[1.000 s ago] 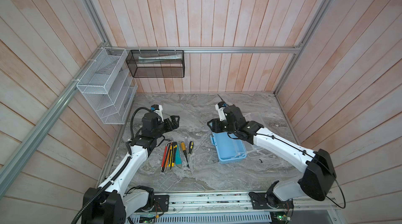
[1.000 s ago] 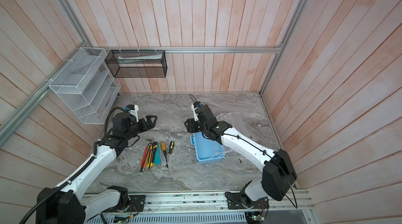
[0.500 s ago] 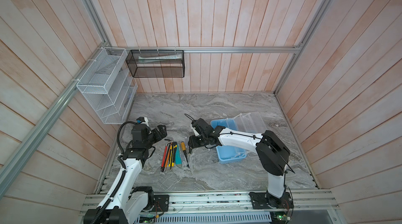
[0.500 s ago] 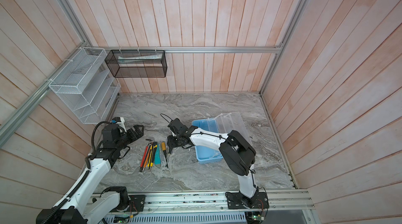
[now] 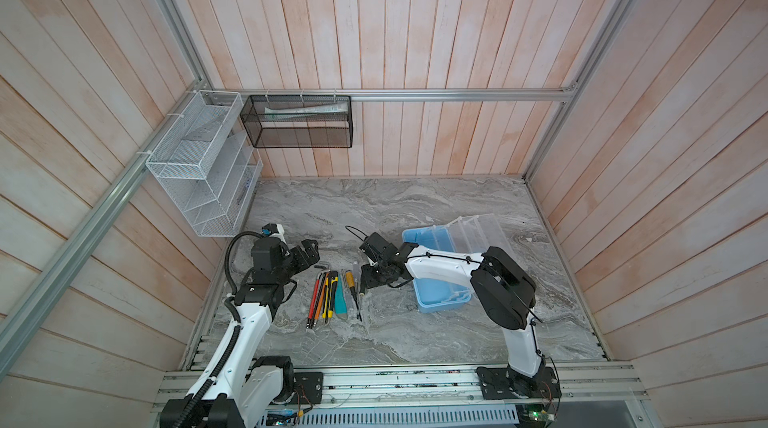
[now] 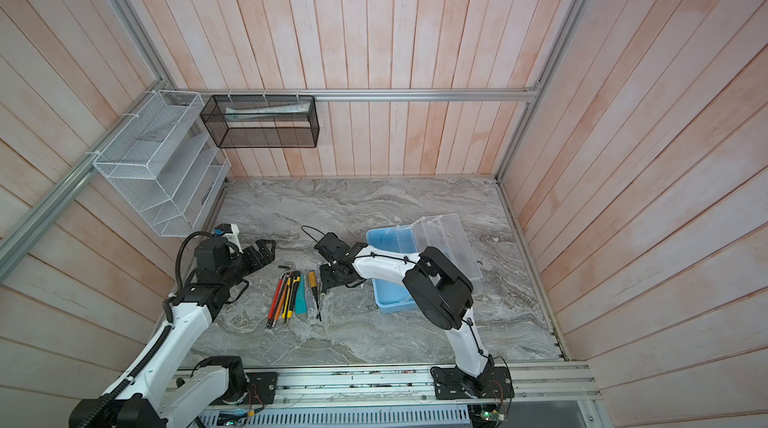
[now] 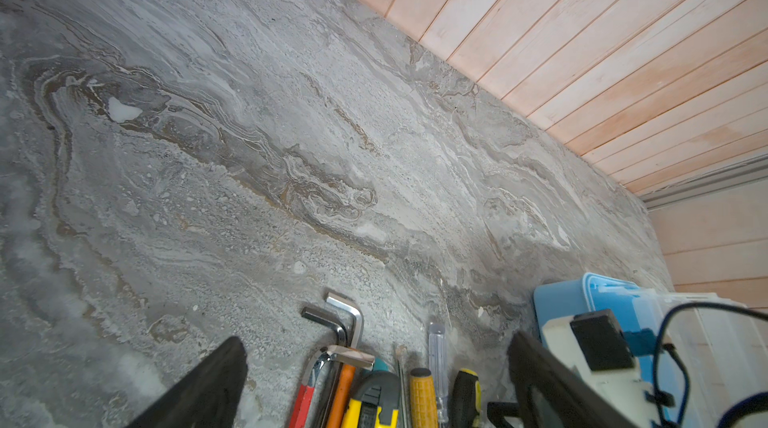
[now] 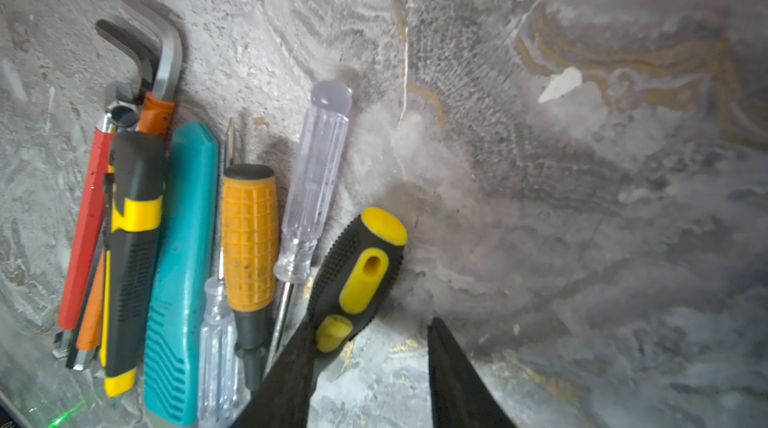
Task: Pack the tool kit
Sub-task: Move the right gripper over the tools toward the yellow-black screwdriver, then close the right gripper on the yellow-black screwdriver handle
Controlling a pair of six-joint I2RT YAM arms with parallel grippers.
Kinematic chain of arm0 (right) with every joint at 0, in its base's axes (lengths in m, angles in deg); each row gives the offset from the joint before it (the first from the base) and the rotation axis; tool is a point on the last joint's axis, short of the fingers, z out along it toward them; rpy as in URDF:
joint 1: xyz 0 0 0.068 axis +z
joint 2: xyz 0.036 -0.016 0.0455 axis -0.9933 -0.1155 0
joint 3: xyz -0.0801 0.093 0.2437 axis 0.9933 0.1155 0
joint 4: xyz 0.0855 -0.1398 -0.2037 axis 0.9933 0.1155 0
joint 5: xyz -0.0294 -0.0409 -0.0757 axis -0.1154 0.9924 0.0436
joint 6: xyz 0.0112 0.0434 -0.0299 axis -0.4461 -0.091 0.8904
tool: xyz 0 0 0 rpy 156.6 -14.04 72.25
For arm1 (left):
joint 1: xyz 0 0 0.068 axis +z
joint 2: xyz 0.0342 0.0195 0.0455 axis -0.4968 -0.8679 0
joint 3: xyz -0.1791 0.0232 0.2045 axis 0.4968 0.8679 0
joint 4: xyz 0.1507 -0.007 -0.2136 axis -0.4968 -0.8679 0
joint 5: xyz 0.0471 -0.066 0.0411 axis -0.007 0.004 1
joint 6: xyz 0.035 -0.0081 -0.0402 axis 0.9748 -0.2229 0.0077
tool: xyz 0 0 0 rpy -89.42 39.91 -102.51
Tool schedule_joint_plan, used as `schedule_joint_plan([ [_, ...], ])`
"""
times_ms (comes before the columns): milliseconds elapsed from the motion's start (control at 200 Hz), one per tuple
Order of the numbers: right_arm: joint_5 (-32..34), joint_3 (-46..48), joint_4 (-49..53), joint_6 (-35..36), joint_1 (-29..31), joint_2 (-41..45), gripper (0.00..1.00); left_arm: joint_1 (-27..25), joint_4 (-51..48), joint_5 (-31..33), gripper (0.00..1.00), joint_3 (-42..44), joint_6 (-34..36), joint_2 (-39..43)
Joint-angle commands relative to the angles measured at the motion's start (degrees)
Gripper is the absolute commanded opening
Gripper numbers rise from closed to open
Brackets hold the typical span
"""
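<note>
Tools in one row on the marble table (image 5: pixel 395 205), left of the open light blue box (image 5: pixel 440 300): hex keys (image 8: pixel 162 60), utility knives (image 8: pixel 133 238) and screwdrivers, long axes running from near edge to back wall. Right gripper (image 8: pixel 370 322) had its jaws parted about the shaft end of the black-and-yellow screwdriver (image 8: pixel 361 272), whose cap pointed to the back wall and which slanted toward the clear-handled screwdriver (image 8: pixel 316 180). Left gripper (image 7: pixel 374 338) was spread wide and empty, near the hex keys' bends.

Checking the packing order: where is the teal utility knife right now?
In both top views the teal utility knife lies in the tool row left of centre, between the yellow-and-black utility knife and the orange-handled screwdriver.
</note>
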Motion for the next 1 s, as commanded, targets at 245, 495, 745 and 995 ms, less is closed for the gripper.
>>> schedule_joint_plan([
  [245,0.5,-4.0,1.6,0.2,0.7,-4.6,0.43,0.3,0.0,-0.3,1.00,1.3,1.5,0.4],
  [495,0.7,-5.8,3.0,0.9,0.8,-6.6,0.38,0.4,0.3,-0.6,1.00,1.7,1.5,0.3],
  [745,2.7,-6.5,4.5,1.4,1.0,-6.3,0.22,0.3,0.2,-0.7,1.00,1.6,1.5,0.4],
  [995,4.5,-7.7,5.4,3.9,0.3,-2.9,0.07,0.3,0.8,-1.4,1.00,1.3,1.6,-0.6],
])
